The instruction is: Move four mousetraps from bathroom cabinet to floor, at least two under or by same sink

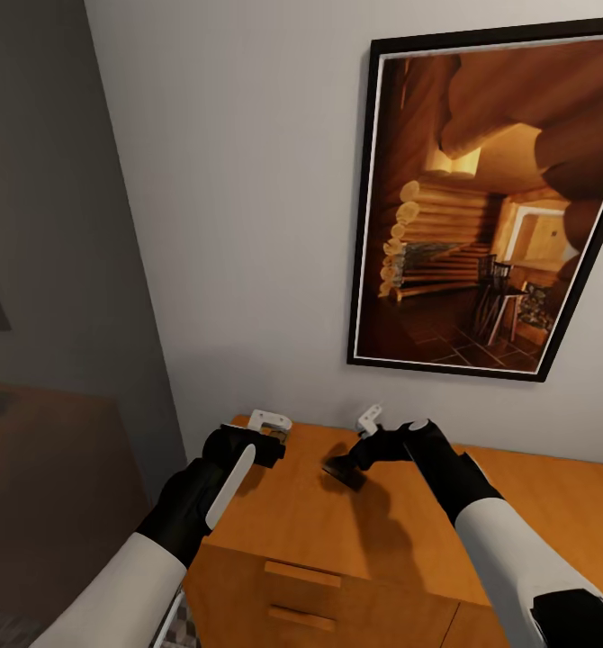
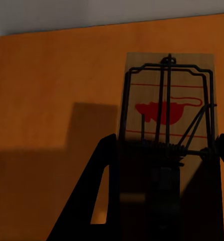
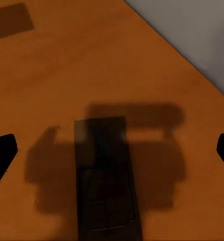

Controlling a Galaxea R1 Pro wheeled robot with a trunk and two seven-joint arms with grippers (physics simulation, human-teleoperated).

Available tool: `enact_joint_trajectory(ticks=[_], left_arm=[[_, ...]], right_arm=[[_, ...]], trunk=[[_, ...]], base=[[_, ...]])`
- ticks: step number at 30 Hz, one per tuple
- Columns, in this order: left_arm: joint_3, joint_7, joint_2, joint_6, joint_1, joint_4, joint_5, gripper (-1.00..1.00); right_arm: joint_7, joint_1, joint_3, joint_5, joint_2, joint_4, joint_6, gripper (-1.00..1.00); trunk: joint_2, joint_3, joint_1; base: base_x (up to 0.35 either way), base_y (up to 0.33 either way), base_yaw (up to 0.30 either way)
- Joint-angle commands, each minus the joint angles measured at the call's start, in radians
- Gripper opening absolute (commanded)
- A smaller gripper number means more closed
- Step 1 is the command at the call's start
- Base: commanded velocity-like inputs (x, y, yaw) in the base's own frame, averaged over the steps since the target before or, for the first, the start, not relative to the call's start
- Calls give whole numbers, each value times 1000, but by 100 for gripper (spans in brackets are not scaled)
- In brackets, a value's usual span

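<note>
The cabinet [image 1: 301,522] is orange-brown wood, and both grippers hover over its flat top. In the left wrist view a tan mousetrap [image 2: 170,100] with a red mouse print and dark wire sits between the fingers [image 2: 104,191] of my left gripper [image 2: 167,150], which press on its two long sides. My left gripper [image 1: 274,445] is near the top's back left corner. My right gripper [image 1: 342,472] is open wide over a second mousetrap [image 3: 107,175], which lies flat in deep shadow between the spread fingertips [image 3: 1,153].
A grey wall with a framed log-cabin picture [image 1: 490,198] rises right behind the cabinet. Two drawer handles [image 1: 301,573] show on its front. A dark wall and a dim floor lie to the left. A dark patch [image 3: 11,20] lies on the cabinet top.
</note>
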Motion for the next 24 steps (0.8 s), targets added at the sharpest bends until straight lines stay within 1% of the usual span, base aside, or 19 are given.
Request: enact_joint_trajectory(ticks=[1, 7, 20, 23, 24], left_arm=[[-1, 10, 0, 3, -1, -1, 10, -100], [-1, 9, 1, 3, -1, 0, 10, -100], [-1, 10, 4, 5, -1, 0, 10, -100], [-1, 9, 4, 5, -1, 0, 10, -100], [-1, 9, 5, 5, -1, 0, 10, -100]], right_arm=[[5, -1, 2, 6, 4, 1, 3, 100], [4, -1, 3, 5, 12, 6, 2, 100], [-9, -1, 5, 10, 15, 28, 9, 100], [-11, -1, 15, 12, 15, 30, 11, 100], [-12, -1, 25, 13, 16, 30, 11, 100]], trunk=[[-1, -2, 0], [-1, -2, 0], [-1, -2, 0], [-1, -2, 0], [-1, -2, 0]], base=[[0, 0, 0], [0, 0, 0], [0, 0, 0], [0, 0, 0], [0, 0, 0]])
